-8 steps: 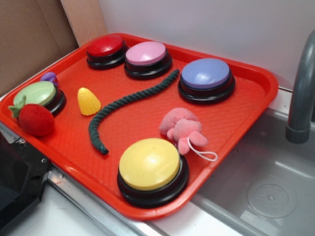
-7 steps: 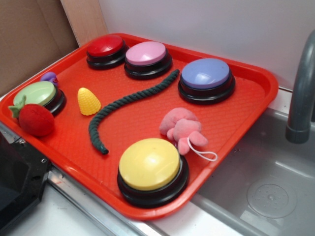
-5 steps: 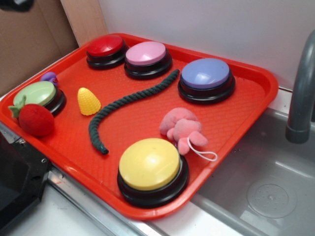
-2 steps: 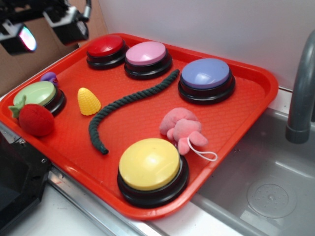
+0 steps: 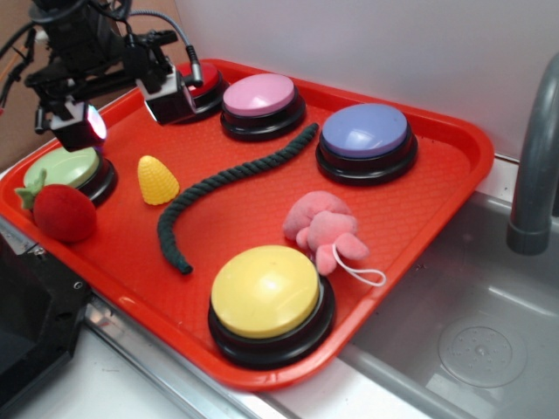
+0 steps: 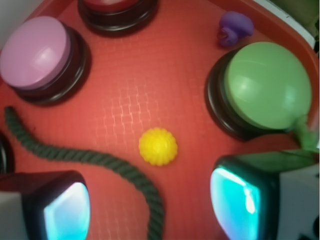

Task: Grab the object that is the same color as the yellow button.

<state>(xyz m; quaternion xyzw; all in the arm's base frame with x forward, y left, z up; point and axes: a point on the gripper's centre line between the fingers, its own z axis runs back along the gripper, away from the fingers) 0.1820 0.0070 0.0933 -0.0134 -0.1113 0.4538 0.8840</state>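
Hand (image 5: 122, 109) hangs above tray's (image 5: 437, 201) back-left part, pointing down, fingers (image 6: 65, 210) spread wide, holding nothing. Toy corn cob (image 5: 157, 180) stands upright on tray below, between green button (image 5: 65, 168) and dark rope (image 5: 227, 188), untouched. Yellow button (image 5: 266, 292) at front edge.

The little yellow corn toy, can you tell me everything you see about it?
The toy corn cob is a small bright yellow cone covered in bumpy kernels, and it looks like plastic. It stands upright on its wide end on the red tray, tip pointing up; from above, in the wrist view, it shows as a round knobbly dot. It sits between the green button and the dark green rope, touching neither. The end effector hangs open above it, not touching.
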